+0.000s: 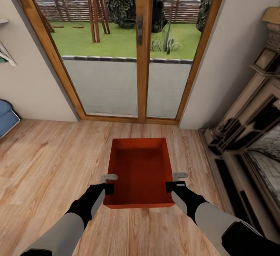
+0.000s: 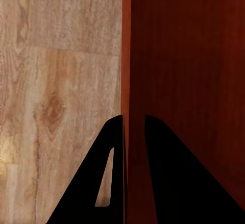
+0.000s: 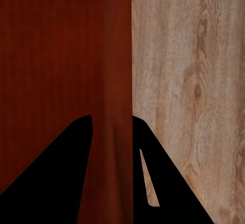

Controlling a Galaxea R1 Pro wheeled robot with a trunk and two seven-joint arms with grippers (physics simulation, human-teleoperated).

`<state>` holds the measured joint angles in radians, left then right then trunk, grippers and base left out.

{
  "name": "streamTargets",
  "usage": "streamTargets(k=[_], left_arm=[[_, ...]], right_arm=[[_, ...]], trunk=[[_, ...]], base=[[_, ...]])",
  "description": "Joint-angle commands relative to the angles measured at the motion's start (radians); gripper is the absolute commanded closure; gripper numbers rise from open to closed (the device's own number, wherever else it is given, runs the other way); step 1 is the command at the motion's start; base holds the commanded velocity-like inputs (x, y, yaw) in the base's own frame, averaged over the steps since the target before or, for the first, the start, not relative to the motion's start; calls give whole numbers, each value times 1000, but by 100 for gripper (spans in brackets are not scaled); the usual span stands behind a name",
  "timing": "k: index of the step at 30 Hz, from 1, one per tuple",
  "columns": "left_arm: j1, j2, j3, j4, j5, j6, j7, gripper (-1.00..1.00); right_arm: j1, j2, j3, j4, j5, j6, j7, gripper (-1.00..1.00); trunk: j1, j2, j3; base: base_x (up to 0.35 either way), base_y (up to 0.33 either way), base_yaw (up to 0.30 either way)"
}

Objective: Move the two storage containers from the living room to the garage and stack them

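An orange-red storage container [image 1: 140, 172], open side up and empty, hangs in front of the robot above the wood plank floor [image 1: 50, 162], held level between both arms. The left gripper [image 1: 109, 188] is clamped on the near end of its left wall; the left wrist view shows one dark finger [image 2: 109, 173] outside the thin wall and the other inside it, with the wall pinched between them. The right gripper [image 1: 171, 186] is clamped the same way on the right wall, its fingers [image 3: 153, 178] straddling the rim [image 3: 121, 81] in the right wrist view. Just beyond the container stands a wood-framed glass door [image 1: 140, 50] looking onto a paved strip, lawn and fence; a fireplace surround [image 1: 249, 131] runs along the right and a blue sofa corner [image 1: 7, 116] shows at the left edge. Judging by these surroundings, the robot is in the living room, so the task seems early: one container is lifted and ready to carry, the trip to the garage is yet to be made, and no placing or stacking has been done as far as can be seen.
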<state>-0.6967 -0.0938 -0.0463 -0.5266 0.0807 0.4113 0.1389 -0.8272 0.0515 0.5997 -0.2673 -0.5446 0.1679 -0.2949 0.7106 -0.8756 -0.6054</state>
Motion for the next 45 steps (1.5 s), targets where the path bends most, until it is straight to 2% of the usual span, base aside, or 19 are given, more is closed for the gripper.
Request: streamTargets(k=[1,45], left_arm=[[0,6,1,0,-13,9,26,100],[0,6,0,-3,-13,9,27,100]], right_arm=[[-1,-9,-13,-4,30,7,-10,100],[-1,-9,-12,-4,29,7,-10,100]], trunk=[[-4,7,4],[-172,315,211]], base=[[0,0,0],[0,0,0]])
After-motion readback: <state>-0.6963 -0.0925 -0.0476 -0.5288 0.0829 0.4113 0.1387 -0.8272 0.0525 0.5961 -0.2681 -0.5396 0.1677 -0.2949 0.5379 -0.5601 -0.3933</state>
